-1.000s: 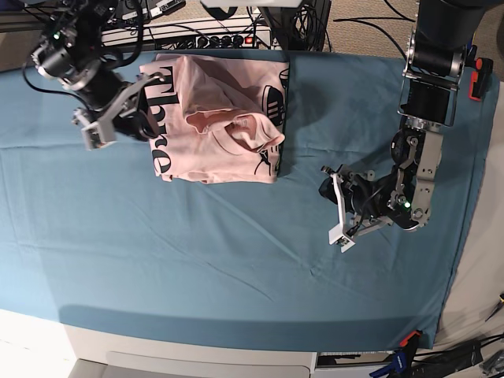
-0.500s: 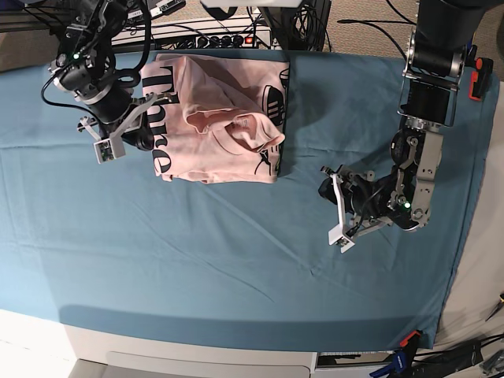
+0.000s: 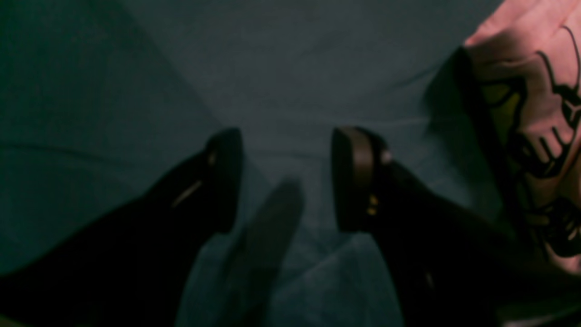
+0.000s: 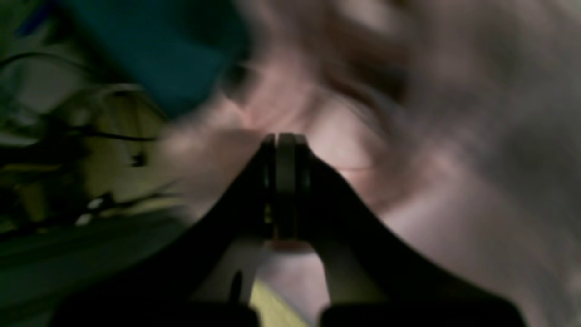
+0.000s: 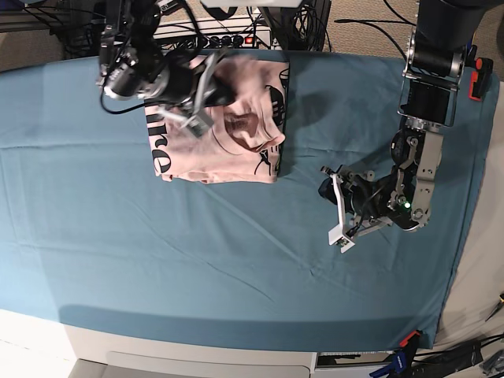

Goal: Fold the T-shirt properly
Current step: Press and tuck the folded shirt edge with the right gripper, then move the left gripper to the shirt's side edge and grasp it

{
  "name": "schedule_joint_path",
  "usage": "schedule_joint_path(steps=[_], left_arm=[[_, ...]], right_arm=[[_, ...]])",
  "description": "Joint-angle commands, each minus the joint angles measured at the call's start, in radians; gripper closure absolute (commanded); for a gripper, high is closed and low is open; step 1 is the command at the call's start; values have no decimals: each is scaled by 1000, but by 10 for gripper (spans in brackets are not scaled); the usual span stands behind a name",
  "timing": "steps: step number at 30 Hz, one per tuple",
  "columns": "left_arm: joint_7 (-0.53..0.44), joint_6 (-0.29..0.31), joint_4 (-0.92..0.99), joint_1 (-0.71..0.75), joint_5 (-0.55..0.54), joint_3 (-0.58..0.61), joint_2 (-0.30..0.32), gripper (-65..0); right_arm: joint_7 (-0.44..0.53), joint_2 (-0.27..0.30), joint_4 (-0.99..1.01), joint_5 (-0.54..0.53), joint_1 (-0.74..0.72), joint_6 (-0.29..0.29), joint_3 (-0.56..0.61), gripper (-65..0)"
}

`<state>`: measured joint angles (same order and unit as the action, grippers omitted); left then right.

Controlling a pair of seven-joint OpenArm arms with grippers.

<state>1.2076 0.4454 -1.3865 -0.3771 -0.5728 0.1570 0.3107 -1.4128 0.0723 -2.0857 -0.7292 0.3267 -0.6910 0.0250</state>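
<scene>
Base overhead; wrist cameras close above T-shirt [image 5: 236, 126], shared.

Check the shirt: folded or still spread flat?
Folded: the T-shirt is a compact rectangle on the teal cloth, though its top layer looks bunched under the shut right gripper.

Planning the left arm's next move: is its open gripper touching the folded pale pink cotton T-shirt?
Apart. In the base view, bare teal cloth separates the left gripper from the T-shirt.

Soft matt cotton T-shirt [image 5: 236, 146] lies on a matt, creased teal table cloth [image 5: 236, 252].
</scene>
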Motion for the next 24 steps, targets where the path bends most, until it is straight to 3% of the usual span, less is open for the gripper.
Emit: schedule_joint_path(steps=[1, 4, 7, 11, 15, 21, 22, 24], left_arm=[[-10, 0, -16, -27, -12, -5, 5, -302], [4, -6, -16, -27, -24, -5, 6, -302], [42, -15, -16, -21, -113, -5, 10, -302], [80, 51, -15, 6, -291, -5, 25, -302], [140, 114, -15, 49, -445, -5, 56, -302], [165, 129, -16, 118, -531, -5, 140, -302], [165, 129, -16, 130, -539, -5, 154, -302], [167, 129, -16, 155, -560, -5, 174, -303]], right_arm=[[17, 5, -15, -37, -6, -7, 11, 0], [17, 5, -16, -68, -6, -7, 28, 0], [17, 5, -16, -60, -6, -7, 23, 0], [21, 5, -16, -8, -7, -7, -24, 0], [93, 5, -16, 91, -17, -7, -146, -26], [138, 6, -16, 98, -58, -7, -399, -27], [156, 6, -16, 98, -64, -7, -436, -44], [211, 19, -16, 118, -66, -7, -492, -176]])
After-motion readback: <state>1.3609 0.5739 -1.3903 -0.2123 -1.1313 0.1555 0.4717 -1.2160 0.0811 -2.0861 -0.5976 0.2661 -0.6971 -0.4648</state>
